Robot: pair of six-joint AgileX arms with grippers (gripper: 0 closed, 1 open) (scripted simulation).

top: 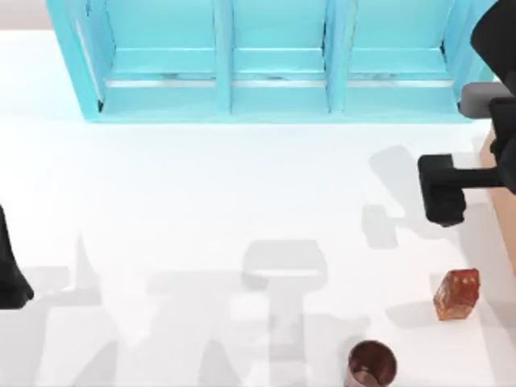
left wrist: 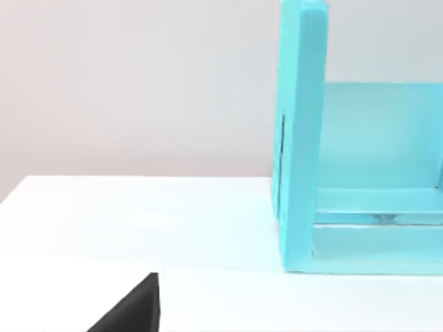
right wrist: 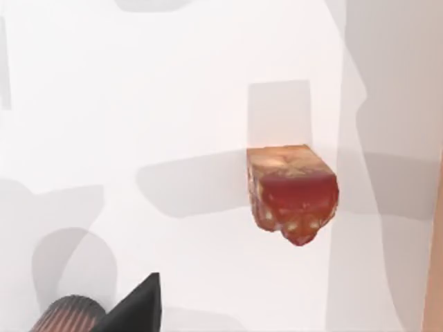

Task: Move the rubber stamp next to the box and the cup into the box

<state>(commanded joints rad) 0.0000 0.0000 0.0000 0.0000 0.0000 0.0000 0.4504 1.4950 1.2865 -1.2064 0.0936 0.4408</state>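
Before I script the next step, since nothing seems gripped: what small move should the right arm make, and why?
Probably bring the right gripper toward the cup and down over it. The cup stands free on the table, nearer the front edge than the gripper, and the stamp already sits beside the box. The left arm stays parked at the left edge.

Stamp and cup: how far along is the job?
The stamp already sits on the table beside the box at the right edge, so that step looks done. Nothing is in hand: the right gripper hangs above the table, away from both. Left: the cup stands on the table near the front edge, not in the box. The left arm is parked at the left edge.
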